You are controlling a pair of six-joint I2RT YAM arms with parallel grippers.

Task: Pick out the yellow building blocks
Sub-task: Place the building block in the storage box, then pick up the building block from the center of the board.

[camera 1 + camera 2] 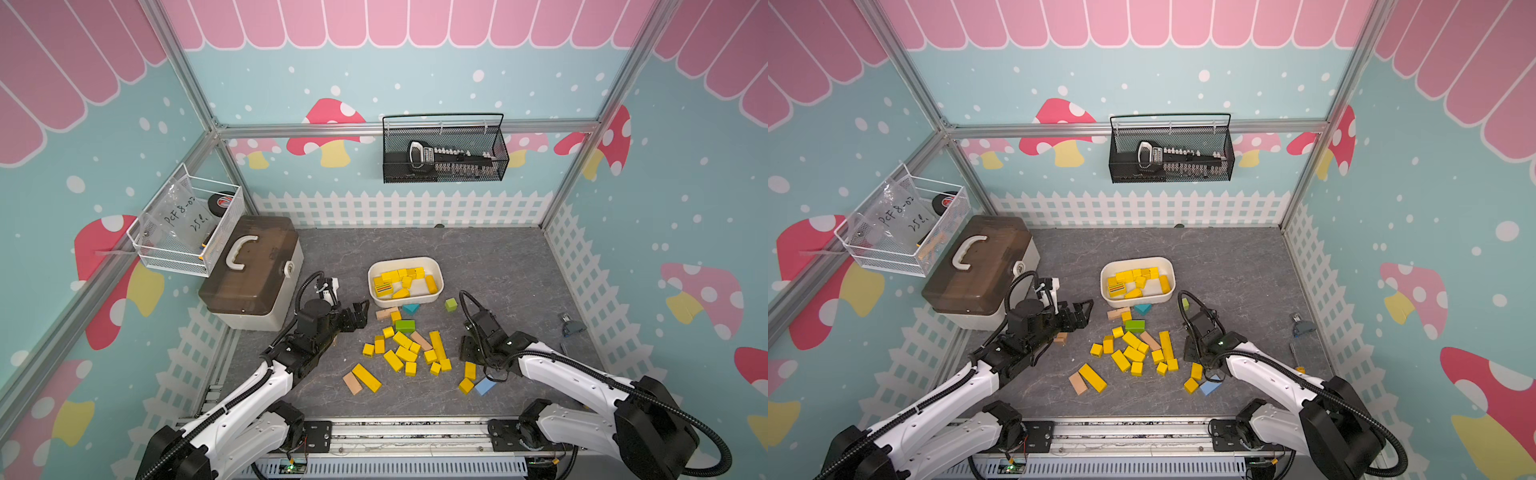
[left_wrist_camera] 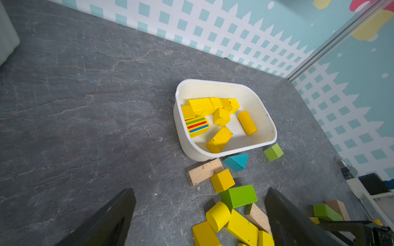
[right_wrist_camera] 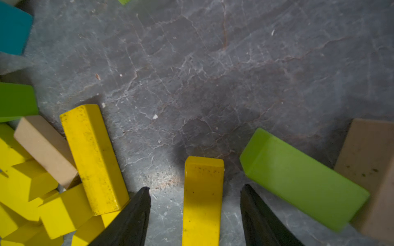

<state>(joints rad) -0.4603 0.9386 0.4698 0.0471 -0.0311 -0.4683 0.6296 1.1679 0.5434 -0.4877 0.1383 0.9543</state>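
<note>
You're looking at bright yellow building blocks [image 1: 402,340] on a dark grey counter [image 1: 498,257] veined like marble. The tub [image 1: 415,299] is white. The striped block [image 2: 197,126] shows green, red and blue bars on yellow. You'll also see a lime green brick [image 1: 405,325], a teal wedge [image 1: 410,308] and a tan block [image 1: 352,382].

surface: grey stone-look tabletop [image 1: 498,266] | just ahead of left gripper [image 1: 360,312]: white tub [image 1: 415,300] | between left gripper and right gripper [image 3: 196,187]: loose yellow building blocks [image 1: 403,353], tan block [image 1: 420,340], green block [image 1: 405,325] | between right gripper's fingers: yellow bar [image 3: 202,202] | beside left gripper, away from blocks: lidded storage box [image 1: 249,274]
</note>
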